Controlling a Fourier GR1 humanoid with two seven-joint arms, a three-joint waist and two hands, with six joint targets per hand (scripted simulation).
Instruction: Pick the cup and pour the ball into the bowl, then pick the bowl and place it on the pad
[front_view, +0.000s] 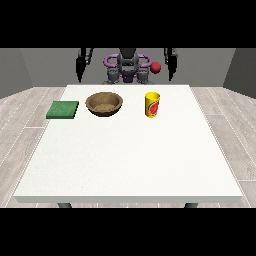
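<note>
Nothing started, all steps left.
Cup (152, 104) right of centre, bowl (104, 104) and pad (63, 109) untouched; hands (171, 67) (80, 69) hanging at top, finger state can't tell.

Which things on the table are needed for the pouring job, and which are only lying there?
Needed: yellow cup, standing upright; brown bowl; green pad. The ball cannot be seen in the cup from this view.

Only lying there: nothing else on the white table.
</note>
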